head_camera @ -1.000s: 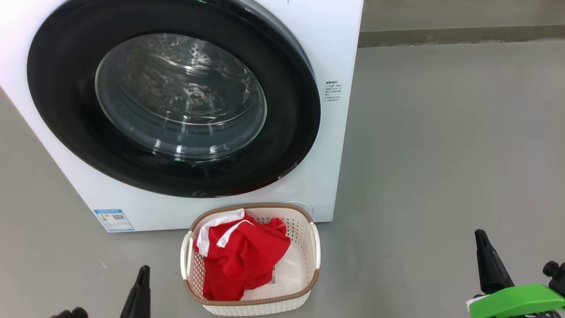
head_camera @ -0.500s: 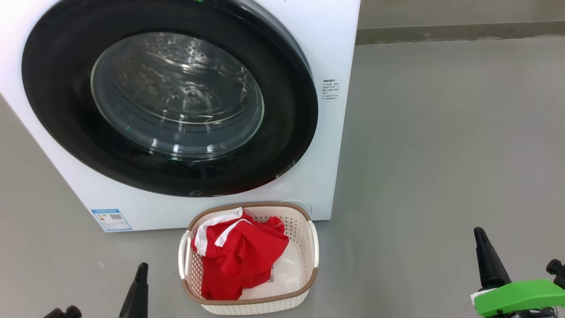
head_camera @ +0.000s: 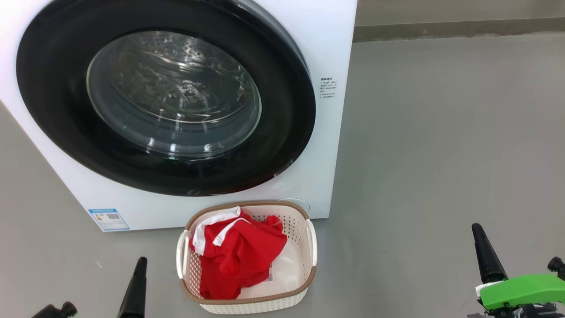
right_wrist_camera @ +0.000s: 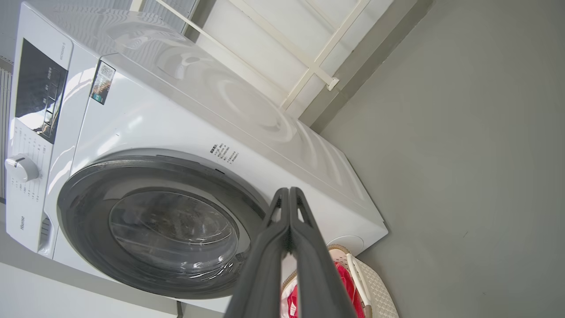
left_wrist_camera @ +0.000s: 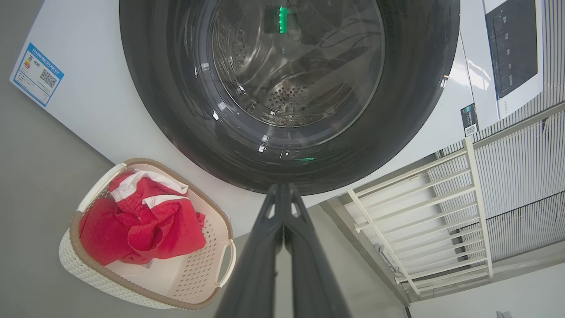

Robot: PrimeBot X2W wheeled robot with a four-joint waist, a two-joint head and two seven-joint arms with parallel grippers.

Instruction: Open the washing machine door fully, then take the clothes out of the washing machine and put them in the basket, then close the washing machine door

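Note:
The washing machine (head_camera: 337, 48) fills the upper left of the head view, and its black-rimmed door (head_camera: 172, 97) lies flat against the front with the steel drum visible through the glass. On the floor just before it stands the basket (head_camera: 312, 240), holding the red and white clothes (head_camera: 238, 256). My left gripper (head_camera: 141, 261) is low, left of the basket, and my right gripper (head_camera: 476, 227) is far off at the lower right. In the wrist views both the left gripper (left_wrist_camera: 282, 187) and the right gripper (right_wrist_camera: 289, 191) have their fingers pressed together on nothing.
Bare grey floor (head_camera: 441, 154) stretches right of the machine to a wall base (head_camera: 441, 26). A white railing (left_wrist_camera: 419, 212) stands beside the machine. The control panel (right_wrist_camera: 39, 88) and a knob (right_wrist_camera: 20, 168) sit on the machine's upper front.
The whole head picture has slid slightly left and up, so the camera moved. Door, basket, clothes and both grippers keep their places relative to one another.

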